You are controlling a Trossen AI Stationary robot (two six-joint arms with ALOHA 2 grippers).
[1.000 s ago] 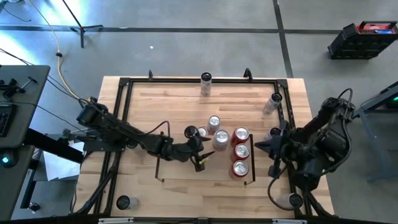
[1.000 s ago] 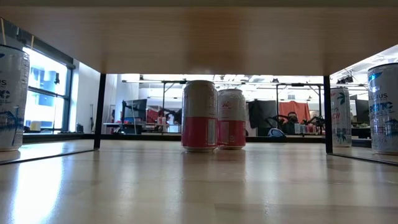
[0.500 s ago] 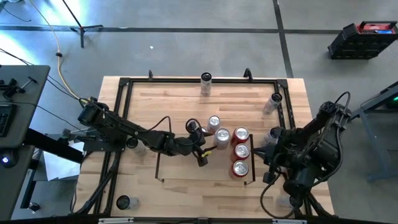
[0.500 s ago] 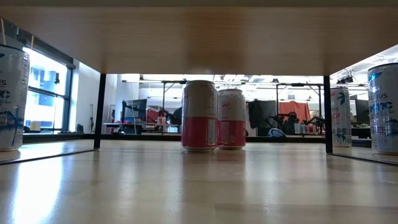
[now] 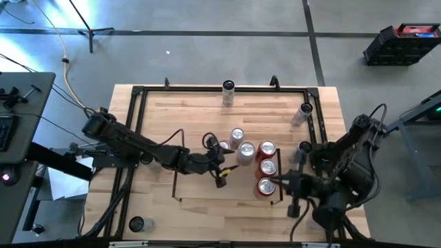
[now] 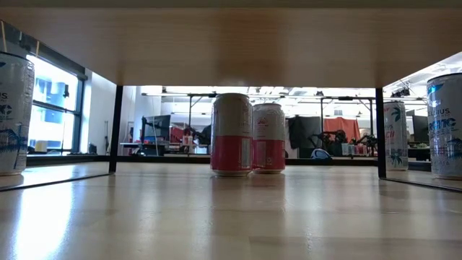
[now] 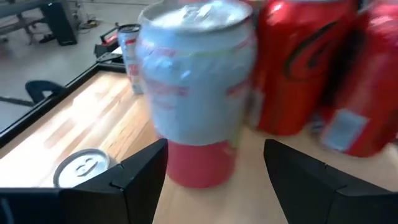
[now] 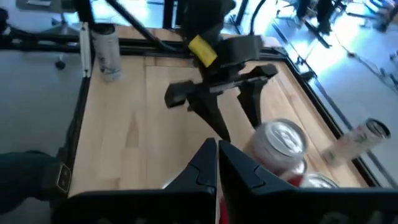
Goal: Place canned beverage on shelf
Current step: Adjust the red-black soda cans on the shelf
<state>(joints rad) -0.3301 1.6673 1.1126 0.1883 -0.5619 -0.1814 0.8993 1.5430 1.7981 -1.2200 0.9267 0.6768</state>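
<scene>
- Centrally in the high view, the left gripper [image 5: 222, 180] sits low over the shelf [image 5: 200, 191], its fingers spread apart and holding nothing.
- Just to the upper right of that claw stands the can [image 5: 245, 152] (silver lid, pale body), a little apart from the fingertips and not between them.
- Through the left wrist camera the same can [image 7: 196, 93] fills the upper middle of the frame, beyond the two dark fingers [image 7: 134, 180], which stand wide on either side below it; no pad touches it.
- That can is upright, whitish-silver over the upper part with a pinkish-red band at the base; its print is too blurred to read.
- It stands at the upper edge of the shelf, just left of three red cans [image 5: 266, 167] lined in a column along the shelf's right rail.
- Two more silver-topped cans [image 5: 236, 135] stand close above and to its left.
- At the right of the high view, the right gripper [image 5: 270, 182] points leftward toward the lowest red can, fingers pressed together and empty (the right wrist camera shows them meeting at a point [image 8: 216, 163]).
- Low view: two pink-and-white cans [image 6: 232, 134] stand side by side at the centre.
</scene>
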